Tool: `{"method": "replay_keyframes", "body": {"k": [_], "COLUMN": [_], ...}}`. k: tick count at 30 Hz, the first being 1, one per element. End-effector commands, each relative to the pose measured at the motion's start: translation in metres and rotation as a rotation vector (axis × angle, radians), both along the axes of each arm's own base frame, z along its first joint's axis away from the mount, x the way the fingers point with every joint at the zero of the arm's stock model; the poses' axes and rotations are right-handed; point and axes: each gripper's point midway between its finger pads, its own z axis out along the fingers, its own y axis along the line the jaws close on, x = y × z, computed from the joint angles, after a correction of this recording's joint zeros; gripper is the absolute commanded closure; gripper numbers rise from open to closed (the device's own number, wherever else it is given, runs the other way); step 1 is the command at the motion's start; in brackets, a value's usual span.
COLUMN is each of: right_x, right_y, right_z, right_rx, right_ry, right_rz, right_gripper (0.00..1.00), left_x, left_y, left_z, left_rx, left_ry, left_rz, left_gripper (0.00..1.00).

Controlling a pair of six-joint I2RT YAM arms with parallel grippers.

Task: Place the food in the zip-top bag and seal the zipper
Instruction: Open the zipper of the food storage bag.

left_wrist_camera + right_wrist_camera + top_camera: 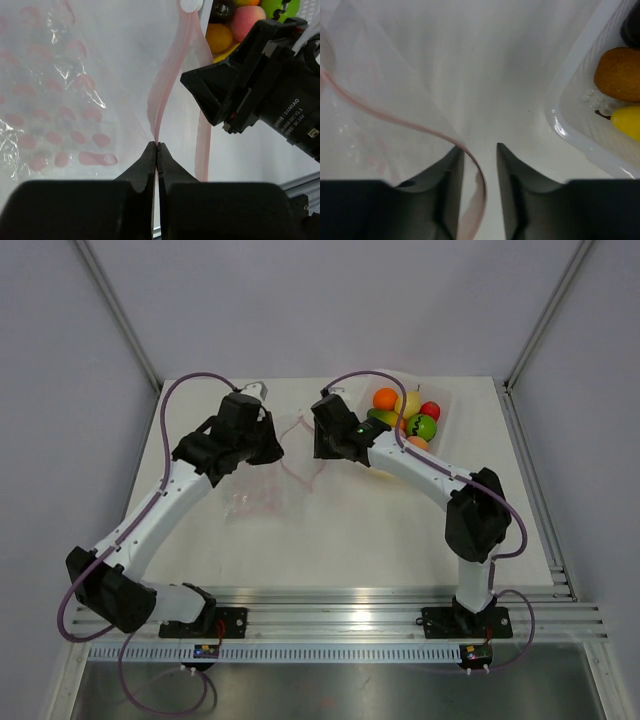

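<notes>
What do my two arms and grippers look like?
The left arm and right arm are white links with black joint housings, each trailed by a purple cable. The left gripper and right gripper have two black wedge fingers. The right wrist bears a green light and white DAMIAO lettering.

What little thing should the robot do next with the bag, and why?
Probably close the right end effector on the pink zipper, which loops between its open fingers. The left end effector is shut on another part of the zipper, and the toy fruits sit in the tray, so the zip-top bag likely needs both sides held to pull its mouth open.
</notes>
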Motion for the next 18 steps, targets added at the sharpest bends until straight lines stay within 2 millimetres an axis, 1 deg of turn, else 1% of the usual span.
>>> {"method": "replay_keyframes", "body": {"k": [1, 2, 3, 4, 5, 6, 7, 8, 9, 10, 12, 13, 15, 18], "right_x": [0.000, 0.001, 0.001, 0.001, 0.002, 0.003, 0.001, 0.001, -0.002, -0.001, -0.005, -0.003, -0.006, -0.010], "right_y": [-0.015, -0.019, -0.031, -0.039, -0.047, -0.061, -0.068, -0.075, -0.084, -0.097, -0.113, -0.125, -0.136, -0.140], "right_z": [0.035, 0.040, 0.047, 0.052, 0.056, 0.071, 0.069, 0.072, 0.085, 0.081, 0.087, 0.087, 0.087, 0.084], "right_rx": [-0.064, -0.069, -0.076, -0.083, -0.082, -0.064, -0.065, -0.062, -0.044, -0.055, -0.045, -0.043, -0.031, -0.020], "right_ry": [-0.085, -0.100, -0.113, -0.125, -0.130, -0.155, -0.156, -0.165, -0.190, -0.188, -0.199, -0.204, -0.207, -0.190], "right_rz": [0.007, 0.001, -0.011, -0.028, -0.039, -0.066, -0.068, -0.085, -0.100, -0.129, -0.161, -0.190, -0.202, -0.192], "right_gripper": [0.52, 0.44, 0.32, 0.27, 0.26, 0.25, 0.25, 0.24, 0.24, 0.24, 0.24, 0.24, 0.24, 0.24], "left_x": [0.019, 0.021, 0.025, 0.027, 0.029, 0.032, 0.033, 0.034, 0.035, 0.036, 0.037, 0.037, 0.038, 0.042], "left_y": [0.004, 0.004, 0.003, 0.003, 0.005, 0.004, 0.003, 0.003, 0.003, 0.002, 0.002, 0.002, 0.001, -0.004], "left_z": [0.006, 0.002, -0.002, -0.004, -0.008, -0.009, -0.013, -0.016, -0.018, -0.021, -0.022, -0.025, -0.026, -0.027], "left_rx": [0.034, 0.040, 0.046, 0.046, 0.047, 0.040, 0.035, 0.033, 0.033, 0.035, 0.032, 0.032, 0.021, 0.000], "left_ry": [-0.018, -0.013, -0.010, -0.009, -0.002, -0.007, 0.004, 0.007, 0.007, 0.012, 0.012, 0.018, 0.019, 0.018], "left_rz": [0.042, 0.045, 0.047, 0.051, 0.056, 0.058, 0.052, 0.049, 0.048, 0.047, 0.043, 0.041, 0.035, 0.024], "left_gripper": [1.00, 1.00, 1.00, 1.00, 1.00, 1.00, 1.00, 1.00, 1.00, 1.00, 1.00, 1.00, 1.00, 1.00]}}
